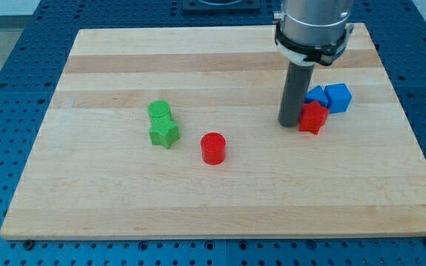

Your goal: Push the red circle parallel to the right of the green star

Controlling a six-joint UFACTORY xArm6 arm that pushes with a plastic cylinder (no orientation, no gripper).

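So on the wooden board (87, 185), going from the view's left: a green block (159, 111) sits touching the top edge of the green star (164, 134), and the star covers its lower part, so its shape is hard to call. Just right of the star and a bit lower is the red circle (213, 148), near it but not touching. Well to the right, my tip (290, 123) rests on the board, just left of another red block (313, 117), touching it or nearly; can't tell which. No jaws here, just a bare rod holding nothing. Behind that red block, two blue blocks huddle: one (316, 94) partly hidden by it, and a blue cube (338, 97).
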